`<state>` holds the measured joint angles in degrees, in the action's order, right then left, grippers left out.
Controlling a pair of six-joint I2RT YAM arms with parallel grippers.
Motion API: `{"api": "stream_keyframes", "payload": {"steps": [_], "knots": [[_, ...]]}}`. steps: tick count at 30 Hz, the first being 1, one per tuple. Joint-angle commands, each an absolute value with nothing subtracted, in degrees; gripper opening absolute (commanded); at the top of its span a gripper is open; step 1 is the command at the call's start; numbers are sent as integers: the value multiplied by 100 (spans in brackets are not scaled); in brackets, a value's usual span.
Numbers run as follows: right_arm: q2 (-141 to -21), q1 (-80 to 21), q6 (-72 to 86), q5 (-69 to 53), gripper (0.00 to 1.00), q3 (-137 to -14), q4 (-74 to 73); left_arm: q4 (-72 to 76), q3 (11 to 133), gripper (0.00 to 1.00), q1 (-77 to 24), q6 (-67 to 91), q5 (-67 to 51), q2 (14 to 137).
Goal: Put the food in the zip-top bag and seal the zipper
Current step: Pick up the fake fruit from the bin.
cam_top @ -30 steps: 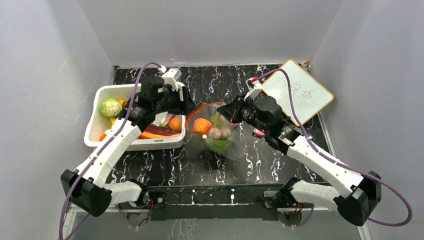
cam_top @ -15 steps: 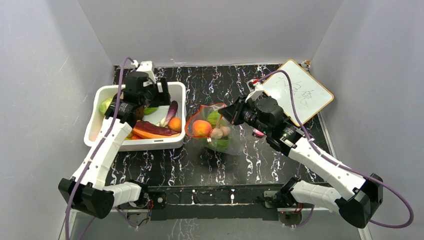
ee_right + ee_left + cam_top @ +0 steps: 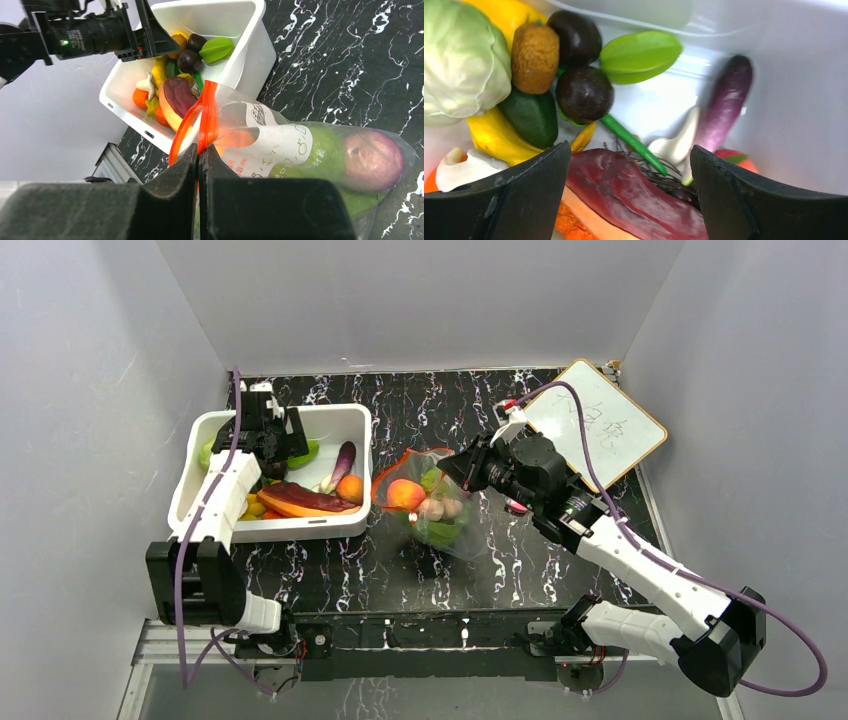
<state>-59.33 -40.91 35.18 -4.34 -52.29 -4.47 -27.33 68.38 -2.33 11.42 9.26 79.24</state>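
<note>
— What is the right gripper [image 3: 200, 167] doing?
— Its jaws are pinching the zipper [image 3: 207, 112] of the zip-top bag [image 3: 280, 142], which is hanging above mid-table, holding a peach [image 3: 405, 494] and greens [image 3: 325, 150].
— And the left gripper [image 3: 629, 200]?
— At the bag's ten o'clock, it is hovering, jaws spread, over the white bin [image 3: 345, 418], where a cabbage [image 3: 459, 60] and an eggplant [image 3: 724, 105] are lying.

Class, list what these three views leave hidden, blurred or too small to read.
- Top view: whiteboard writing, too small to read.
- Top view: contents at the left of the white bin, covered by the left gripper.
- Right wrist: the zipper where the shut right gripper clamps it, hidden by its fingers.
- Left wrist: eggplant, blurred.
</note>
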Motion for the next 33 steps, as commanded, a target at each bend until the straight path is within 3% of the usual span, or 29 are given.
{"api": "stream_keyframes", "payload": {"steps": [1, 22, 33], "knots": [[-5770, -4117, 3427, -440, 0, -5279, 131, -2215, 6503, 86, 86, 1221, 881, 8156], [-5739, -4108, 3301, -346, 0, -5387, 24, -1814, 6904, 84, 498, 1075, 1247, 9512], [-5660, -4112, 3357, -367, 0, -5377, 28, -1689, 6873, 77, 527, 934, 1065, 9760]]}}
